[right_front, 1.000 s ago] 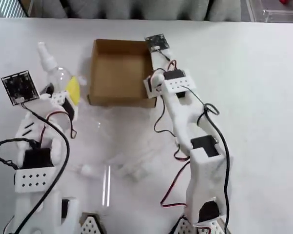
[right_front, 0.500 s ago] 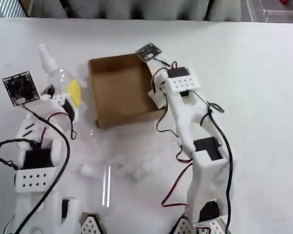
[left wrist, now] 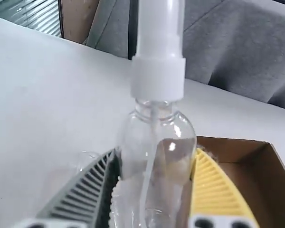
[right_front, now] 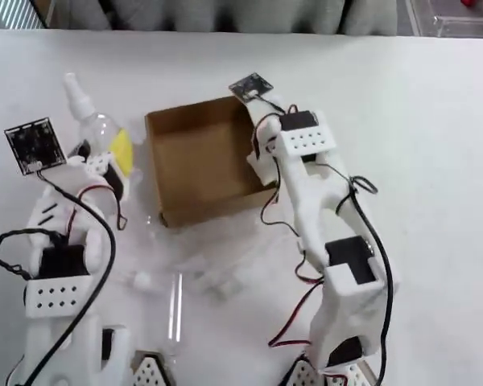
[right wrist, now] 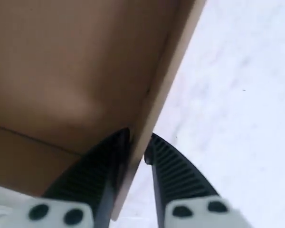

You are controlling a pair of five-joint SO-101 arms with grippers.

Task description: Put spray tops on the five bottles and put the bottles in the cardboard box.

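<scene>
A clear bottle with a white spray top sits tilted in my left gripper, left of the cardboard box. In the left wrist view the grey and yellow fingers press on the bottle, its spray top pointing away, with the box beyond. My right gripper is at the box's right wall. In the right wrist view its black fingers pinch that wall, one inside and one outside. The box holds nothing.
Loose clear bottles, a white spray top and a clear tube lie on the white table between the two arm bases. Another clear bottle lies beside my left gripper. Open table stretches to the right.
The right arm has dragged the box nearer and slightly right, turning it so it sits skewed. The left arm and its bottle have stayed put.
</scene>
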